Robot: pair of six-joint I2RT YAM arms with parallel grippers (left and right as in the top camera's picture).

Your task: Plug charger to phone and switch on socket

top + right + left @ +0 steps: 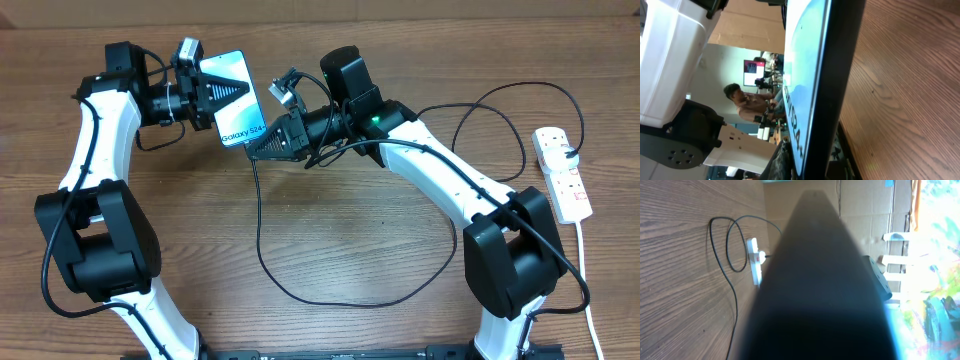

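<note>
The left pincer (222,92) is clamped on the phone (248,108) and holds it clear of the tabletop (380,240), screen up and tilted. The end printed "Galaxy S24" sticks out past the fingertips toward the other arm. Held this way, the port end seems to be offered in open air, where a plug can come at it straight, not flat on the wood where the fingers would foul.

The right pincer (262,147) sits right at that free end, closed on the charger (262,230) near its tip. The black cable drops from just under the fingertips, loops wide across the tabletop behind this pincer and runs back to the socket (562,172). The slack probably matters — it lets the tip be steered without the cord tugging it off line. The plug tip itself is hidden, so whether it is seated cannot be told.

In the right wrist view the phone (812,75) fills the space directly ahead of the fingers, edge-on and very close, which fits an alignment or insertion step. In the left wrist view the phone's (820,280) dark body blocks the fingers, with the socket (755,260) far beyond them — well apart from both pincers. Switching it on looks like the step not yet begun.
</note>
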